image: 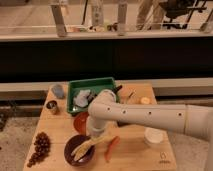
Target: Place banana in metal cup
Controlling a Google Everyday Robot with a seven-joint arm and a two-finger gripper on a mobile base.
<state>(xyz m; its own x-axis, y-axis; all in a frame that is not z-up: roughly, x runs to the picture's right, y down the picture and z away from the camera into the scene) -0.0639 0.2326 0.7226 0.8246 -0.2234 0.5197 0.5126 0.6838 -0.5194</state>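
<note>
Camera view, looking down on the wooden table (pixel 135 157): gripper (pixel 95 138) down at the right rim of the dark bowl (pixel 72 159), carried by the white arm (pixel 150 117) reaching in from the bowl's right. Cannot tell whether spread wide or closed on anything, being hidden under the wrist. Banana (pixel 84 147) lying slantwise across the dark bowl, its upper end poking past the right rim, directly beneath the gripper. Metal cup (pixel 51 106) upright, well apart from the bowl, up and to the left. Orange-red bowl (pixel 80 121) just above the dark bowl, with the green tray (pixel 92 81) beyond it. Slim carrot-like piece (pixel 111 148) just right of the bowl, white cup (pixel 153 136) farther right, dark grapes (pixel 39 147) to the left. Probably the pick-up stage, with nothing in the cup yet. To do it well: take the banana near its middle, across the narrow width, to limit swinging. Lift straight up clear of the bowl's rim before heading up-left, and keep height over the orange-red bowl. Centre above the cup, tilt the fruit end-down, lower it into the mouth, and release low to avoid toppling so small a cup.
</note>
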